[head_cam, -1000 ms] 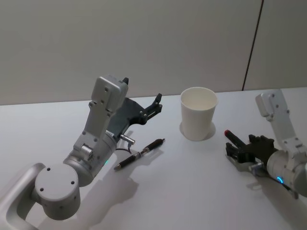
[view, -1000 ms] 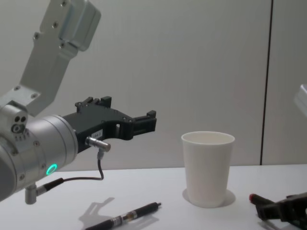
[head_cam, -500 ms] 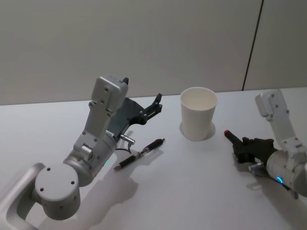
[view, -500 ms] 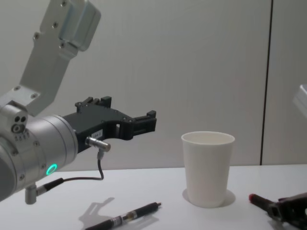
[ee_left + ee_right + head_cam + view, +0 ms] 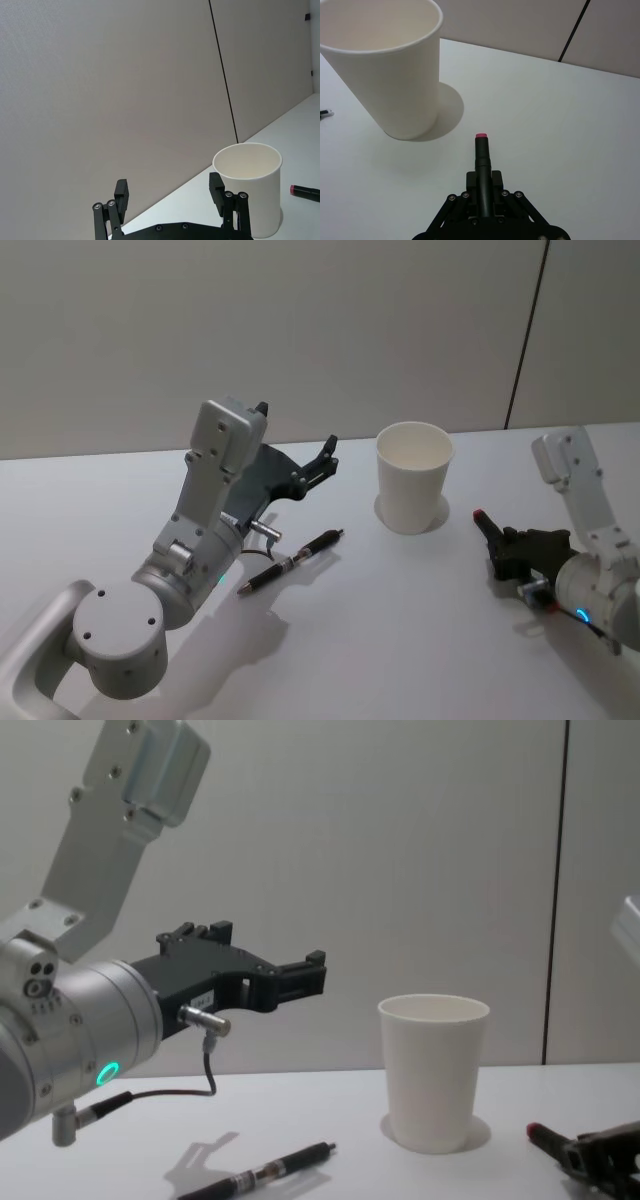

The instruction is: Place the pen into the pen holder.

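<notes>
The grasp looks done and the delivery is all that remains. The right hand (image 5: pixel 482 181) sits low, close over the bench (image 5: pixel 400 650), to the right of the pen holder (image 5: pixel 413 485), with its fingers closed tight on the barrel of a dark red-tipped pen (image 5: pixel 482 152). The pen sticks out forward from the fingers, roughly level, with its red end towards the cup and a clear stretch of bench between the two. The pen holder stands upright near the middle of the bench, and what can be seen of its inside in the head view is bare, so nothing has gone in yet. What is left, as I judge it, is to lift the pen above the rolled rim, tip it end-down, bring it over the mouth and let go. The left hand (image 5: pixel 169 187) is held up off the bench on the far left side of the cup, fingers spread wide and holding nothing. A second, black pen (image 5: pixel 292 561) lies flat on the bench below that arm, well apart from the cup and touched by neither hand.
</notes>
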### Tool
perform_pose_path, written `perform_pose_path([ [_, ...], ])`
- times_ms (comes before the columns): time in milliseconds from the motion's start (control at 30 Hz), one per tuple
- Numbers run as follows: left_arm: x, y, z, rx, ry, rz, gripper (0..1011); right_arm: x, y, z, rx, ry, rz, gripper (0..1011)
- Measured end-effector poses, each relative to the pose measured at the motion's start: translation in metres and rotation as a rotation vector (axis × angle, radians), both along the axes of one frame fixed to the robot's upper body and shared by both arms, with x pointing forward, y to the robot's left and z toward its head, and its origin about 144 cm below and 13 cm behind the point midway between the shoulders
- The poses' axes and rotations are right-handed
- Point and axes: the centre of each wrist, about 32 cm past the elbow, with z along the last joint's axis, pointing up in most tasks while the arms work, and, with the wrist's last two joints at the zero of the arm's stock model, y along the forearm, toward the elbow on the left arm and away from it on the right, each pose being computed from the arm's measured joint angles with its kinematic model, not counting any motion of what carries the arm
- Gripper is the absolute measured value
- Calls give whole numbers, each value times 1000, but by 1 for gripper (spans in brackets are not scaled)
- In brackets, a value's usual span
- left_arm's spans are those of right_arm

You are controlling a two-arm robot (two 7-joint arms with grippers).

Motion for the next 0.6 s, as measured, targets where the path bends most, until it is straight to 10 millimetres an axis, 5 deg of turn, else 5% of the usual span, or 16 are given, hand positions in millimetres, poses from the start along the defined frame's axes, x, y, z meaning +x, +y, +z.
perform_pose_path([
  [600, 0, 0, 0, 0, 0, 0, 1001, -1, -5, 7, 66, -118, -8, 165],
])
